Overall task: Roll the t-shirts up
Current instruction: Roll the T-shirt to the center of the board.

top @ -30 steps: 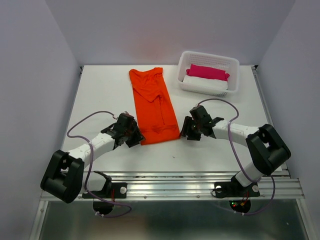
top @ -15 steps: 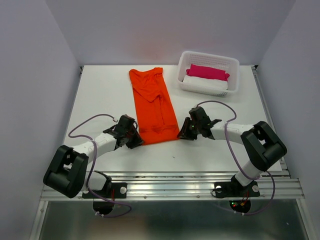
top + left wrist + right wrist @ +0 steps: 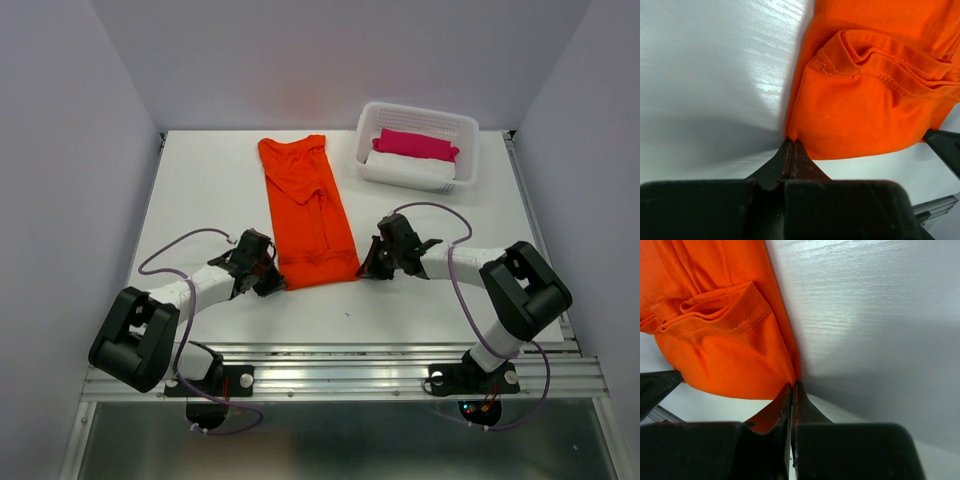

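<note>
At near hem of t-shirt [image 3: 310,215], flat on worktop [image 3: 200,190]: your left claw [image 3: 279,283] pinches left corner, right claw [image 3: 362,271] pinches right corner.

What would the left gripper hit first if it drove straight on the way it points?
The t-shirt: the left gripper, fingers shut, seems to pinch its near hem corner already, so going on would just push into the bunched orange cloth.

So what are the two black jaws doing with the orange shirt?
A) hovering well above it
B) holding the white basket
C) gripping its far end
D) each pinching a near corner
D: each wrist view shows jaws closed on a near corner of the t-shirt.
</note>
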Action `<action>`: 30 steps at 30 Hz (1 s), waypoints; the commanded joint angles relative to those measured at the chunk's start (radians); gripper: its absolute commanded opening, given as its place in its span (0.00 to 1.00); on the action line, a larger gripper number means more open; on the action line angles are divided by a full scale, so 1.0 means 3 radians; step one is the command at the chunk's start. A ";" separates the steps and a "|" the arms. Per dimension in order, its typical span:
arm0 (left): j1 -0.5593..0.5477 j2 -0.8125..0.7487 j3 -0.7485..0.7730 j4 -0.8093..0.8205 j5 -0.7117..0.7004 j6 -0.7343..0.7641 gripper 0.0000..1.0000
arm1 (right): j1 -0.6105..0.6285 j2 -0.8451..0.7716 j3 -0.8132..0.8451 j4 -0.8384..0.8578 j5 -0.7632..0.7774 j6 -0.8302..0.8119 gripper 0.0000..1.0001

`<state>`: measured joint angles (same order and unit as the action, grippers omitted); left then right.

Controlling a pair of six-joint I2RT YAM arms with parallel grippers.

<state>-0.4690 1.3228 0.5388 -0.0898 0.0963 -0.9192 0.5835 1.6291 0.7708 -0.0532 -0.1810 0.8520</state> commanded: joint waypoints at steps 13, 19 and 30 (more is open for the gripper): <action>-0.0088 -0.0640 -0.0119 -0.0442 0.0067 -0.0106 0.00 | -0.0007 -0.0532 -0.0151 -0.0349 -0.0041 -0.0110 0.01; -0.0093 -0.0845 -0.0022 -0.0595 0.0047 -0.0152 0.00 | -0.0007 -0.0705 -0.0069 -0.0513 -0.0021 -0.0120 0.01; -0.0088 -0.0815 0.0290 -0.0733 -0.0035 -0.0188 0.00 | -0.0007 -0.0706 0.0253 -0.0728 0.0138 -0.0191 0.01</action>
<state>-0.4961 1.0775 0.5636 -0.2813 0.1162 -0.9710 0.5835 1.4322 0.7769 -0.2443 -0.1780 0.8211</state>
